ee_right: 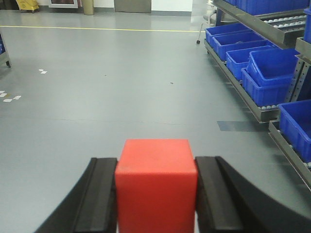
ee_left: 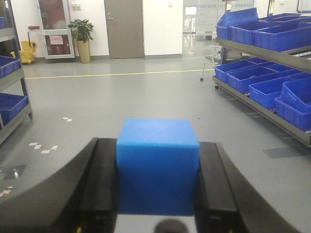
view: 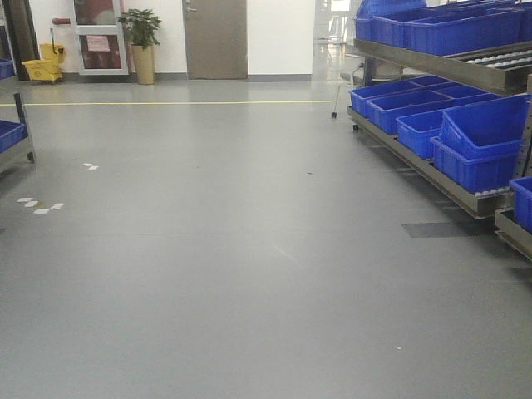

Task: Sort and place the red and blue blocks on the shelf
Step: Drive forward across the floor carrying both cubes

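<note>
The left gripper (ee_left: 158, 148) gripped the blue block (ee_left: 158, 170), and the right gripper (ee_right: 156, 162) gripped the red block (ee_right: 156, 189), each cube squarely between its pads above open floor. The steel shelf (view: 432, 170), loaded with blue bins (view: 478, 137), stood well apart to the right, probably nearer the right arm.

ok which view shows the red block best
The right wrist view: the red block sits close up, gripped by the right pincer. The left wrist view shows only the blue block; the front view shows neither.
</note>
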You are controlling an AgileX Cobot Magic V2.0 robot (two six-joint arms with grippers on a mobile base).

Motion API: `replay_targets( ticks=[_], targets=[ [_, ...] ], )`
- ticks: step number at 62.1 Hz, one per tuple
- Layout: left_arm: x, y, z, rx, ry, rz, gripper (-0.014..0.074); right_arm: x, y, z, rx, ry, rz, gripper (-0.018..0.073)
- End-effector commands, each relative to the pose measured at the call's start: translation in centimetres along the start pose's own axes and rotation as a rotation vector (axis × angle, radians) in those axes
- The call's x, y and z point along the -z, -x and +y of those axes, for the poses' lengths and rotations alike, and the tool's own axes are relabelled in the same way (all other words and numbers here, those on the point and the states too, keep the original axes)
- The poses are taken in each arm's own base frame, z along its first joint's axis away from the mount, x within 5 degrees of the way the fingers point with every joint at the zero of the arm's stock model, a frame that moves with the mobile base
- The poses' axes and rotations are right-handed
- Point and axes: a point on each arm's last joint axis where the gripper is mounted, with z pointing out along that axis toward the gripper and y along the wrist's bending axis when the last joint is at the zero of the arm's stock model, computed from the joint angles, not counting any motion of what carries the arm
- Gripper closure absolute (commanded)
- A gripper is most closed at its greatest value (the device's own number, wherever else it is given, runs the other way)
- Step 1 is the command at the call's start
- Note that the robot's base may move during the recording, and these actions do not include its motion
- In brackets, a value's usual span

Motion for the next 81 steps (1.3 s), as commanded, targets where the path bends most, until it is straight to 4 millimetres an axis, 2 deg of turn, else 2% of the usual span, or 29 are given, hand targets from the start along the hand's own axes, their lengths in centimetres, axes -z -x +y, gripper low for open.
replay_targets(
  ticks=[1,81],
  targets=[
    [0.15,1.73,0.01,0.005,0.003,-0.115,0.0472,0.17,1.70,-0.02,0.013,-0.005,-0.109,0.0508],
    [0.15,1.73,0.01,0.005,0.003,-0.115,0.0472,0.17,1.70,-0.02,0.013,-0.005,-0.109,0.0508]
  ],
)
